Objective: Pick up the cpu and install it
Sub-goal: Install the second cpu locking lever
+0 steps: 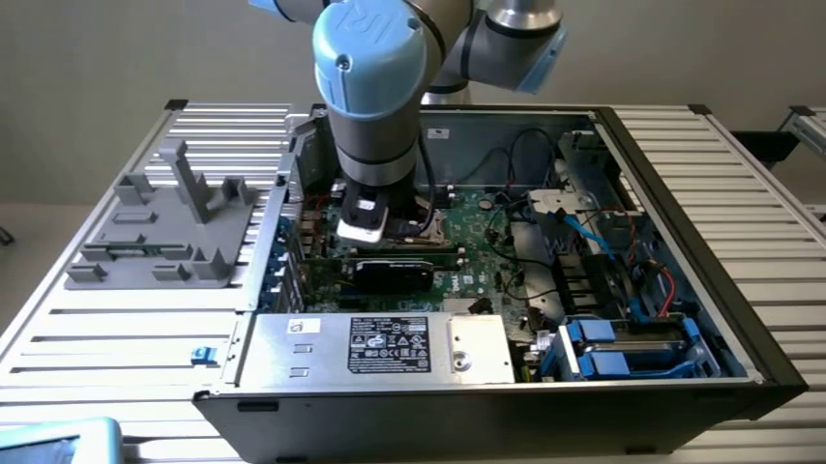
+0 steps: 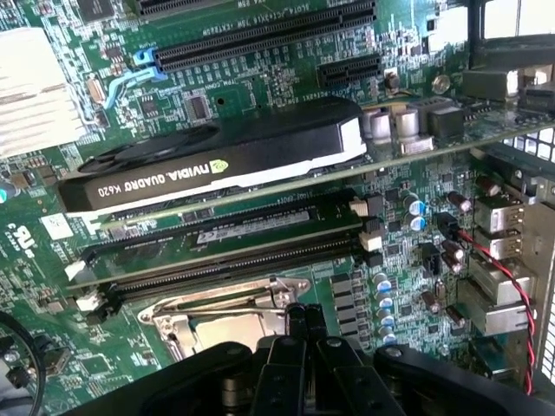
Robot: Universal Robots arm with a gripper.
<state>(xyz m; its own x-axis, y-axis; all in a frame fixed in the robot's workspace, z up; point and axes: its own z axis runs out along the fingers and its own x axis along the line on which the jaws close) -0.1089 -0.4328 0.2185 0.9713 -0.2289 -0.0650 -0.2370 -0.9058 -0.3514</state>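
Gripper (image 2: 302, 322) fingers are pinched fully together with nothing visible between them, and I see them hanging low inside the open computer case (image 1: 722, 290), right over the socket (image 2: 227, 322) with its metal frame. On my wrist view the socket sits just beside 2 long memory slots (image 2: 225, 247), and a black graphics card (image 2: 217, 160) lies past those. I cannot make out the cpu for certain; the socket's pale centre may be it, but I cannot tell. On the exterior view's left, a grey fixture (image 1: 162, 232) stands on the table (image 1: 116, 338).
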